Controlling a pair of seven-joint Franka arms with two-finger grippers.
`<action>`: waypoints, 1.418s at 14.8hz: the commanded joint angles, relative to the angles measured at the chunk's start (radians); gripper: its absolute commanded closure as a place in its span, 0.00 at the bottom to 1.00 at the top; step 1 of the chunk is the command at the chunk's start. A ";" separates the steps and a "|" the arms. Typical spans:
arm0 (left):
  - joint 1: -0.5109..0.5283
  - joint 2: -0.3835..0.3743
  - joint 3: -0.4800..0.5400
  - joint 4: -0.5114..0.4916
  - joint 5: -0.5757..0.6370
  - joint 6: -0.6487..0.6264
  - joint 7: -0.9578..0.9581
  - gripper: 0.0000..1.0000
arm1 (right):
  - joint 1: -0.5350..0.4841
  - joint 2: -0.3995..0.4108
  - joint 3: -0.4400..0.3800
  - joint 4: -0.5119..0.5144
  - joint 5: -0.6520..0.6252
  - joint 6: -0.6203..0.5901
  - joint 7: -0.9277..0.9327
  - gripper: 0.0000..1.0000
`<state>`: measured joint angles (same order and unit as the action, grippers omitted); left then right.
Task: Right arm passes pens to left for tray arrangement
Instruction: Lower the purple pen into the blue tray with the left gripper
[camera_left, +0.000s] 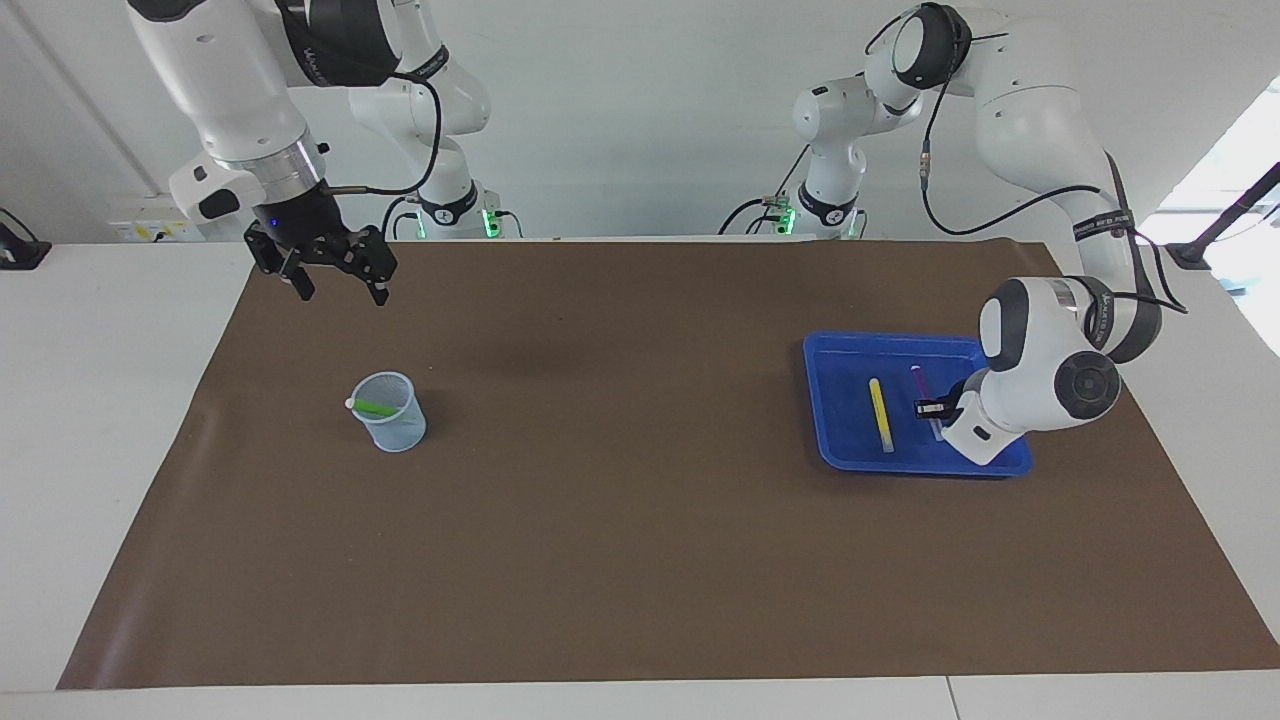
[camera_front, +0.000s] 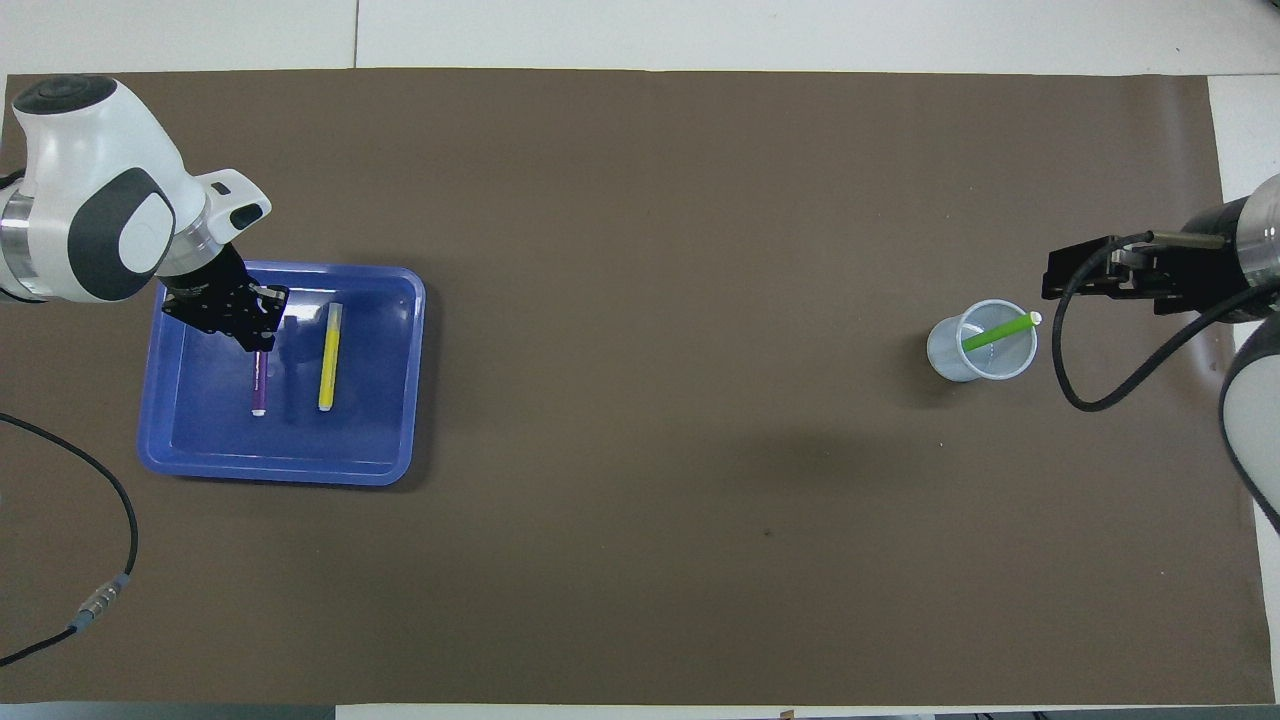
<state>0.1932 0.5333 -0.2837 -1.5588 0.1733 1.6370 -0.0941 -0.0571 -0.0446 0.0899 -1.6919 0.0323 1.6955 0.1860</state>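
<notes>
The left arm's black two-finger gripper (camera_left: 931, 408) is low inside the shallow bright blue plastic tray (camera_left: 845, 452), at the left arm's end of the table, its fingertips pinched on one end of the slim purple marker pen (camera_front: 259, 384). In the overhead view that pen lies roughly parallel to the slim yellow marker pen (camera_left: 880, 414), just beside it and apart from it — whether the purple pen already rests on the tray floor or hangs just above it cannot be told. The yellow pen lies flat on the tray floor, nearer the middle of the table than the purple one.

The right arm's black gripper (camera_left: 337, 277) hangs in the air with its fingers spread wide and nothing between them, over the brown table covering (camera_left: 640, 560) at the right arm's end.

The slim green marker pen (camera_front: 996, 332) stands tilted in the small pale blue mesh cup (camera_left: 390, 413), its whitish end poking out over the rim — the cup sits on the covering, well apart from the tray.
</notes>
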 joint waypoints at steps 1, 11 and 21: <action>0.012 -0.022 0.003 -0.041 0.015 0.007 0.017 1.00 | 0.020 0.051 -0.042 0.090 -0.019 -0.062 -0.022 0.00; 0.029 -0.053 0.003 -0.130 0.012 0.092 0.019 0.76 | 0.092 0.032 -0.150 0.052 -0.017 -0.086 -0.133 0.00; 0.035 -0.056 0.001 -0.125 0.012 0.095 0.020 0.00 | 0.085 0.008 -0.211 -0.277 -0.003 0.306 -0.349 0.00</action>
<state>0.2216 0.5088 -0.2827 -1.6465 0.1736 1.7129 -0.0891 0.0316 -0.0235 -0.1033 -1.8814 0.0321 1.9040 -0.1289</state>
